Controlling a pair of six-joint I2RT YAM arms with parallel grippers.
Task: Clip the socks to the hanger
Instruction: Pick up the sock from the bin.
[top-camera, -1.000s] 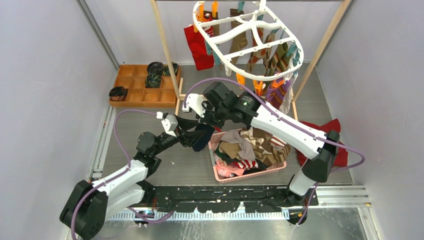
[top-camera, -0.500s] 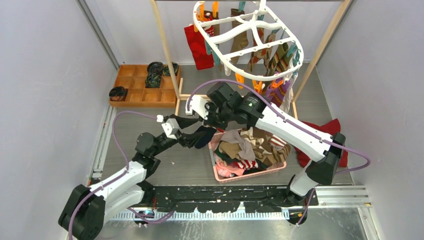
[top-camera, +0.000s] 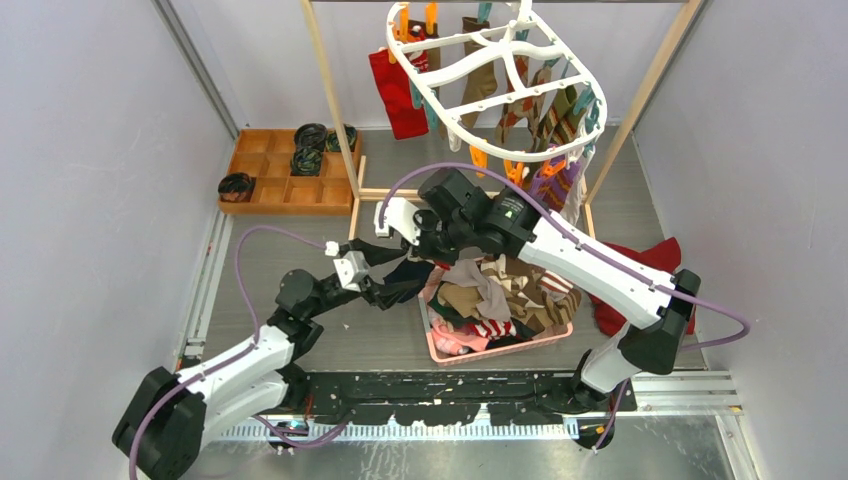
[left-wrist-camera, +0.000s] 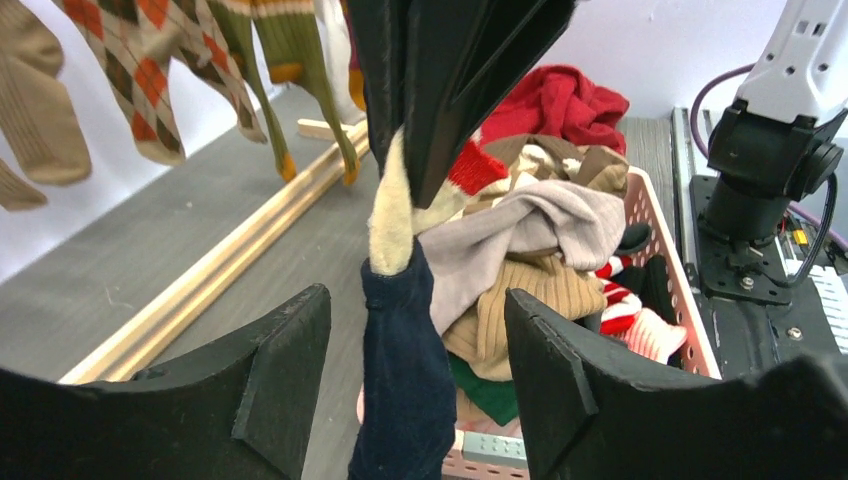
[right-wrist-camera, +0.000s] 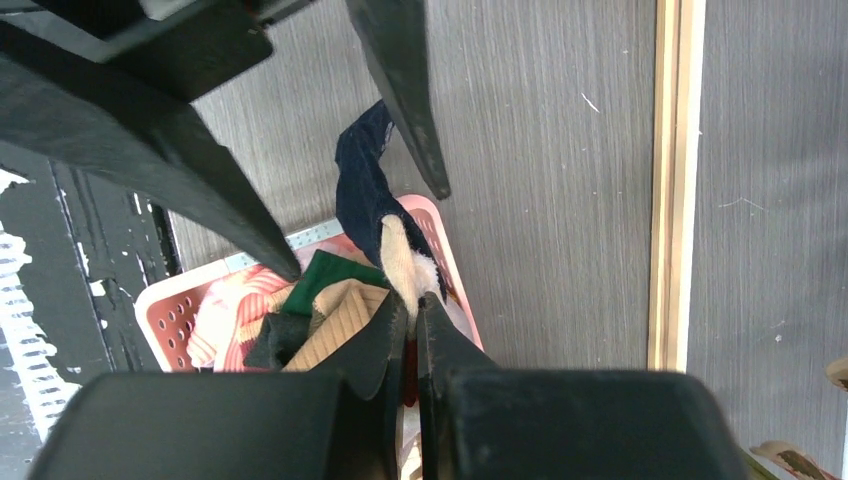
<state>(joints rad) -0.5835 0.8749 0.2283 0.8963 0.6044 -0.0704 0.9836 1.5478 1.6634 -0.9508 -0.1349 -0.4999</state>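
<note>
Wrist views, like the top one, show the right gripper (right-wrist-camera: 412, 300) pinching the navy sock (left-wrist-camera: 405, 390), left gripper (left-wrist-camera: 415, 310) gaping.

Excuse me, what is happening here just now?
The right gripper is shut on the cream end of a navy sock, which hangs by the edge of the pink basket. The left gripper is open, with a finger on either side of the sock, not yet gripping. Several socks are already clipped on the hanger.

Left hand (left-wrist-camera: 410, 305) spread wide; right hand (right-wrist-camera: 411, 305) pinched tight on sock (right-wrist-camera: 362, 190); wrists close together.
</note>
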